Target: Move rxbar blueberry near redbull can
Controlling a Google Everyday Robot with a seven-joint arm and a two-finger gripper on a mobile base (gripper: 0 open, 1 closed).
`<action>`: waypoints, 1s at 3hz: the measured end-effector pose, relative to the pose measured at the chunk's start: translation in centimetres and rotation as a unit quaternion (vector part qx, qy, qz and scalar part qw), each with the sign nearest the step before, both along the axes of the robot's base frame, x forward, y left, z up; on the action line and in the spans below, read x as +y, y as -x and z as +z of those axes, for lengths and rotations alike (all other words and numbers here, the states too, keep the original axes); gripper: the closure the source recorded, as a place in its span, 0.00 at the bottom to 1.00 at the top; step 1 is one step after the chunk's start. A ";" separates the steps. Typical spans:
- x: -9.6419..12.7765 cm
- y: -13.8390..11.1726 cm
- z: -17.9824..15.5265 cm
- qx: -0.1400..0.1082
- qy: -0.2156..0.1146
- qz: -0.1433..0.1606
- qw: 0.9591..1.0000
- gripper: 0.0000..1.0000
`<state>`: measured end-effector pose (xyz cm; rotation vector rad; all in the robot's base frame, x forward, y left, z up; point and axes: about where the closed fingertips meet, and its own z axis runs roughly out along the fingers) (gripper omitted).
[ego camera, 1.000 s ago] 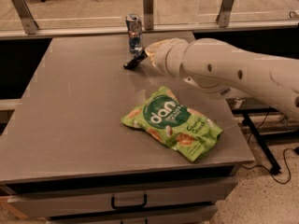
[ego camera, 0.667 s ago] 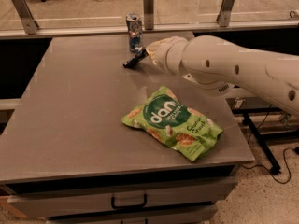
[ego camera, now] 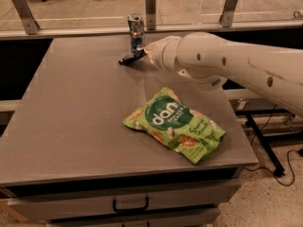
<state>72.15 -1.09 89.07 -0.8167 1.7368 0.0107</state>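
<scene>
My gripper [ego camera: 145,56] upper centre of frame, I cannot tell its grip, rxbar blueberry [ego camera: 130,57] at its tip, just below the redbull can [ego camera: 136,32], green chip bag [ego camera: 175,124] mid-desk [ego camera: 71,126].

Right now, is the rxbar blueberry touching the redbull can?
Cannot tell. The camera view shows the rxbar blueberry before the redbull can, gap or contact unclear; the pincer is at the bar's right end.

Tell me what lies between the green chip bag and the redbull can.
In the camera view, the rxbar blueberry and the gripper beside it sit just before the redbull can; bare table runs on to the chip bag.
</scene>
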 end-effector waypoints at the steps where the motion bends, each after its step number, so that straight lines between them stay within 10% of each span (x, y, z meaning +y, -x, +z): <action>1: 0.0 -1.1 -0.9 0.007 0.007 -0.004 1.000 0.36; 3: -1.5 -0.9 -0.1 0.010 -0.005 -0.017 1.000 0.00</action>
